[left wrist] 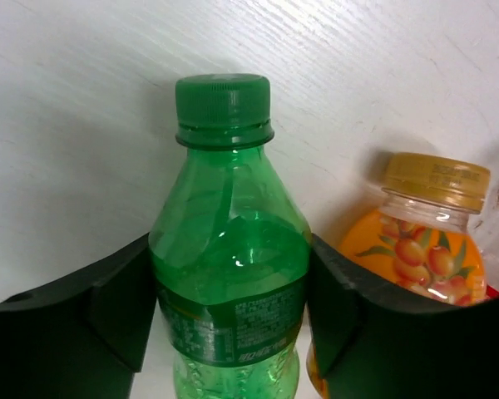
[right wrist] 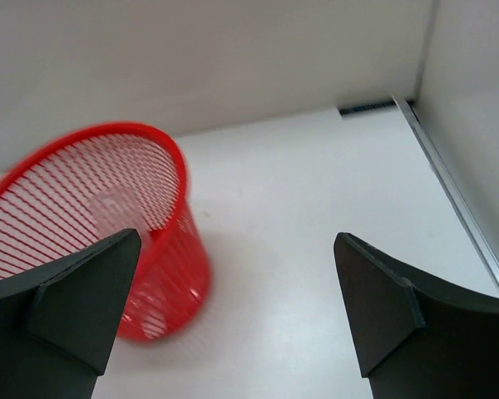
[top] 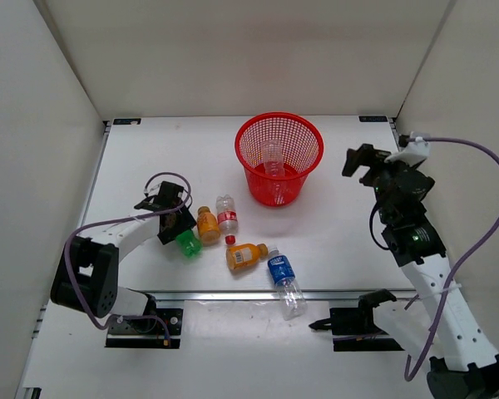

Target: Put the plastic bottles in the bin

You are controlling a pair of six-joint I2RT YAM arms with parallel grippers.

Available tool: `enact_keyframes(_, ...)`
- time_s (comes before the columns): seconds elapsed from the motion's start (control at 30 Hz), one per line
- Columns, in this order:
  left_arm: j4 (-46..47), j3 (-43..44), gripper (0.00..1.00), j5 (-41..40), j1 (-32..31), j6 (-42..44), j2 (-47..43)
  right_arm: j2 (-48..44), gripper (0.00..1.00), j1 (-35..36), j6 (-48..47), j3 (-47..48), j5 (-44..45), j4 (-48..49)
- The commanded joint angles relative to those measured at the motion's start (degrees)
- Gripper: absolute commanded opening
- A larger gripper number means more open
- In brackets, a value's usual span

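Observation:
My left gripper (top: 181, 226) is closing on the green bottle (top: 188, 243), which lies on the table; in the left wrist view its fingers (left wrist: 121, 307) press both sides of the bottle (left wrist: 229, 249). An orange bottle (top: 208, 224) lies right beside it, also seen in the left wrist view (left wrist: 420, 249). A clear red-label bottle (top: 226, 214), a second orange bottle (top: 245, 256) and a blue-label bottle (top: 284, 281) lie nearby. The red mesh bin (top: 249, 133) holds a clear bottle (top: 273, 158). My right gripper (top: 364, 162) is open and empty, raised to the right of the bin (right wrist: 162, 274).
The red cap (top: 230, 240) on the clear red-label bottle lies between the orange bottles. White walls enclose the table on the left, back and right. A metal rail (top: 233, 295) runs along the near edge, and the blue-label bottle reaches onto it.

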Motion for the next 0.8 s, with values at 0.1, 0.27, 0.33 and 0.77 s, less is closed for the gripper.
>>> enact_keyframes(0.1,-1.1,3.0,0.51,-1.5,1.3,-1.1,-1.4,-4.5,0.99,-11.8,6.3,-5.0,-7.5,-14.0)
enact_keyframes(0.27,-6.1,15.8,0.50,-7.5,0.2,3.2,-11.3,-7.9,0.99,-16.1,6.2,-8.8,-11.3,-18.5)
enact_keyframes(0.33,-4.5,24.1,0.48,-10.2,-3.6,6.4,-12.5,-8.7,0.99,-16.0,6.2,-11.5,-11.5,-20.4)
enact_keyframes(0.77,13.7,65.3,0.61,-12.3,-22.9,18.8,20.6,-9.6,0.99,-1.9,4.3,-15.4,-9.0,-26.1)
